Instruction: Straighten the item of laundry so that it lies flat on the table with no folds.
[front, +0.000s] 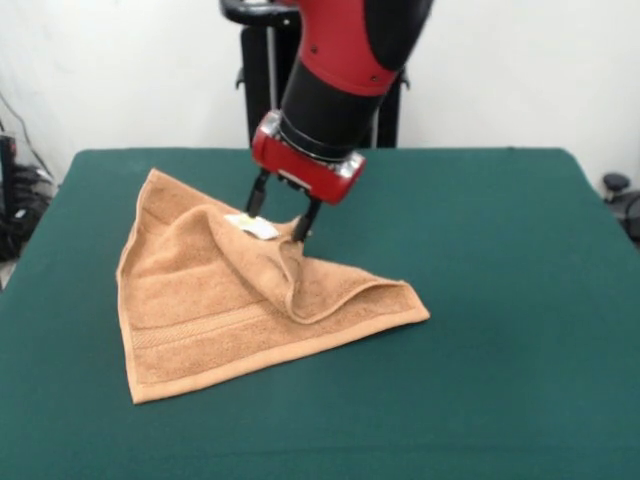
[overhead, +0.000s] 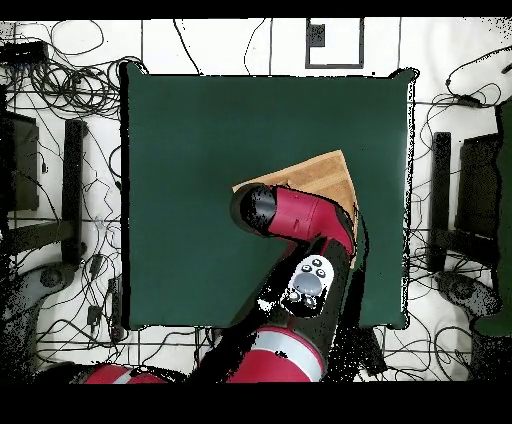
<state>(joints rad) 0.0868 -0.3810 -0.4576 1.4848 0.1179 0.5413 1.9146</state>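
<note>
The orange-tan towel (front: 215, 305) lies left of centre on the green table (front: 480, 300). It is folded over itself, with a raised ridge running from its middle toward the right corner. A small white tag (front: 256, 227) shows at the top of the fold. My gripper (front: 280, 213) points down over the fold's far end, open, with one finger on each side of the tag and the tips at towel level. In the overhead view the arm (overhead: 295, 215) hides the gripper and most of the towel (overhead: 322, 176); only a tan corner shows.
The robot's black pedestal (front: 262, 75) stands behind the table's far edge. In the overhead view, cables and black stands (overhead: 75, 190) surround the table (overhead: 200, 130). Green surface extends to the right of the towel in the front view.
</note>
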